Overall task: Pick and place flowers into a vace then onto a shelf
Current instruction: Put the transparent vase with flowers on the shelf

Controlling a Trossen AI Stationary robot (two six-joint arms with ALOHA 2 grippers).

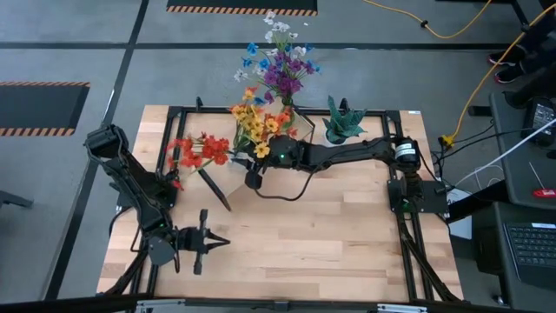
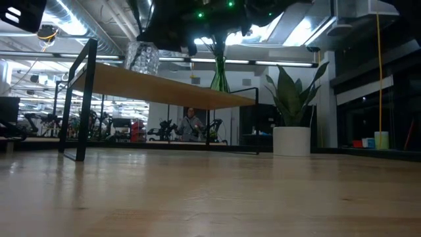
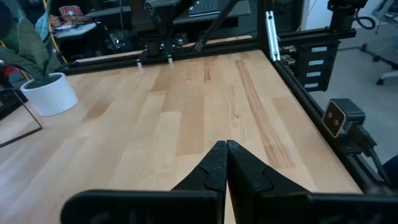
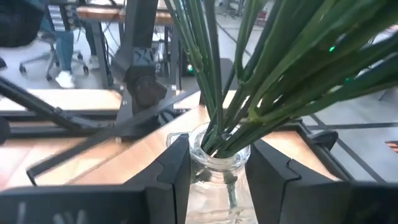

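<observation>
From above, the right gripper (image 1: pixel 254 174) reaches over the shelf (image 1: pixel 300 122), where the flowers (image 1: pixel 276 78) fan out in yellow, purple, blue and white; a red spray (image 1: pixel 198 152) lies just beside. The left gripper (image 1: pixel 198 240) rests well apart.

Low down, a clear glass vase (image 2: pixel 142 58) stands on the shelf.

Left wrist: fingers pressed together.

Right wrist: fingers (image 4: pixel 171 171) clamp the vase's neck, green stems rising. Likely slippery, breakable and top-heavy; gripping the neck seems sensible.
</observation>
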